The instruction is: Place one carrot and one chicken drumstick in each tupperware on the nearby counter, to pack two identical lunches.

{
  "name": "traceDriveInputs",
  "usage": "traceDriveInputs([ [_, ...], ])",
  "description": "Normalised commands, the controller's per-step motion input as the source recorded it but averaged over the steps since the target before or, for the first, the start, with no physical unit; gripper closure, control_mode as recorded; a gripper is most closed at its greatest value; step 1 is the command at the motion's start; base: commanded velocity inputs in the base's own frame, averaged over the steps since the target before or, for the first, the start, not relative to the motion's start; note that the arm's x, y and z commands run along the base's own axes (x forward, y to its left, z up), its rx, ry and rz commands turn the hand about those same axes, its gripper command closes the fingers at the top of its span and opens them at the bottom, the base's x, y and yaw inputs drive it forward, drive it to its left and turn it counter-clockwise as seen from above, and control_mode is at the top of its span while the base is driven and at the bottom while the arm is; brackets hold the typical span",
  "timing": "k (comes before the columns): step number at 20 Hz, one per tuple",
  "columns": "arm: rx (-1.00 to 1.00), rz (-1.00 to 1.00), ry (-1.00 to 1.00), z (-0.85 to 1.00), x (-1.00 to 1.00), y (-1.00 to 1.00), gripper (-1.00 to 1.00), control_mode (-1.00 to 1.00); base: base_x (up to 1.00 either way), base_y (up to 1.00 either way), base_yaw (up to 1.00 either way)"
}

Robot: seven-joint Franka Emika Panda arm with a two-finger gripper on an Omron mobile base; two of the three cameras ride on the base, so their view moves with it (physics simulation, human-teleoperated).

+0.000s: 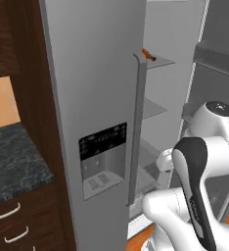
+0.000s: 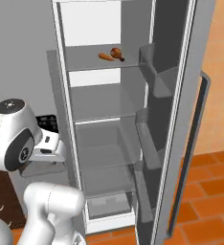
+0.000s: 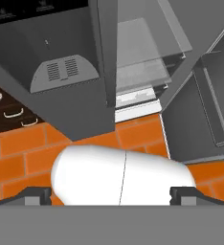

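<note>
A fridge [image 2: 109, 134] with its right door [image 2: 176, 119] swung open is faced by the gripper [image 3: 112, 194], whose jaws are spread wide and pointed down at the floor [image 3: 18, 158]. High above the jaws, a carrot [image 2: 105, 57] and a chicken drumstick [image 2: 117, 53] are laid side by side on the top shelf [image 2: 85, 62]. The counter [image 1: 11, 157] is set left of the fridge.

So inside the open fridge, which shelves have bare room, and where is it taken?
The top shelf is partly taken: a carrot and a drumstick lie toward its right. The middle shelf and lower shelf look bare.
</note>
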Motion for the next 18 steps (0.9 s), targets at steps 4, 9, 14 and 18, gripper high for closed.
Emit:
traceDriveInputs([
  [4,0.0,0.0,0.0,0.0,0.0,0.0,-1.0,1.0,0.69,-0.38,0.17],
  [9,0.0,0.0,0.0,0.0,0.0,0.0,-1.0,1.0,0.56,0.0,0.25],
  [14,0.0,0.0,0.0,0.0,0.0,0.0,-1.0,1.0,0.56,-0.18,0.28],
  [18,0.0,0.0,0.0,0.0,0.0,0.0,-1.0,1.0,0.28,-0.4,0.24],
])
